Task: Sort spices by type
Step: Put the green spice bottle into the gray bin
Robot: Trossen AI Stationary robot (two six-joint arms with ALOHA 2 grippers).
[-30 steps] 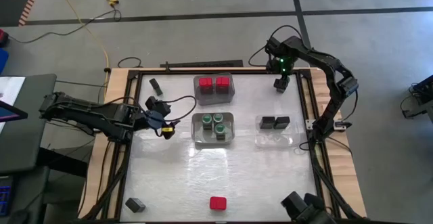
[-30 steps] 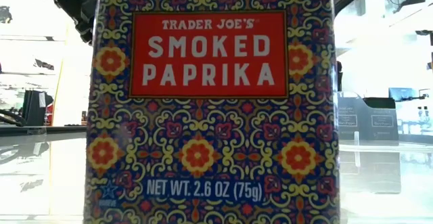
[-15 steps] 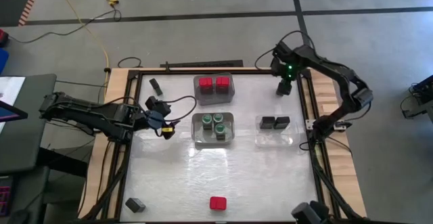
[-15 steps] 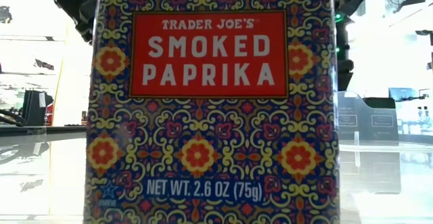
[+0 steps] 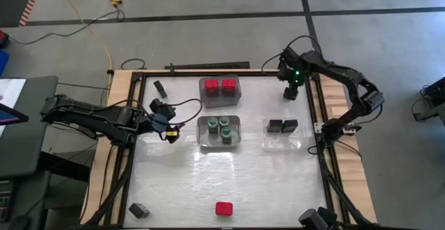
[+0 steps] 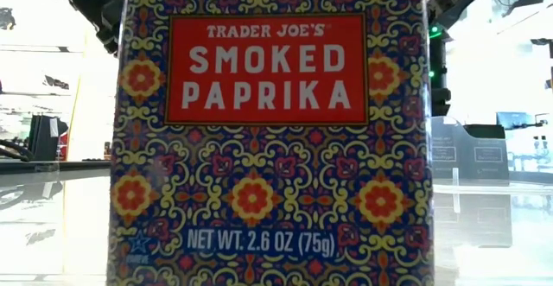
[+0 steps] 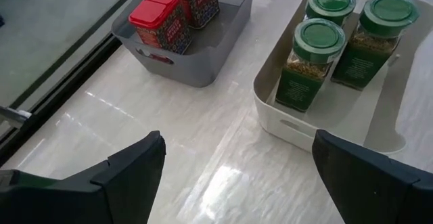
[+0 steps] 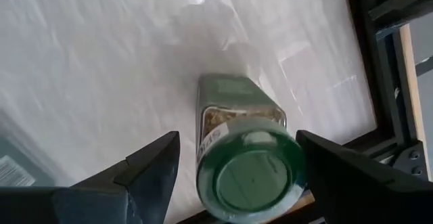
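Observation:
A green-lidded jar [image 8: 247, 163] stands upright on the table near its far right corner. My right gripper [image 5: 290, 89] points down over it, open, with one finger on each side of the lid. My left gripper [image 5: 171, 134] hangs open over the table's left side, left of the white bin [image 5: 204, 141] that holds three green-lidded jars [image 7: 331, 41]. Two red-topped tins [image 5: 220, 86] stand in a grey bin [image 7: 203, 68]. Two dark tins [image 5: 283, 126] stand in a clear bin.
Loose on the table are a dark tin [image 5: 160, 88] at the far left, another dark tin [image 5: 139, 210] at the near left, and a red-topped tin [image 5: 223, 208] at the near edge. That paprika tin [image 6: 268, 130] fills the low view. A black frame rail [image 8: 385, 7] runs beside the jar.
My right gripper has sunk toward the green-lidded jar and tipped to point straight down; its arm has come into the low view beside the paprika tin. The jar has stayed where it stood.

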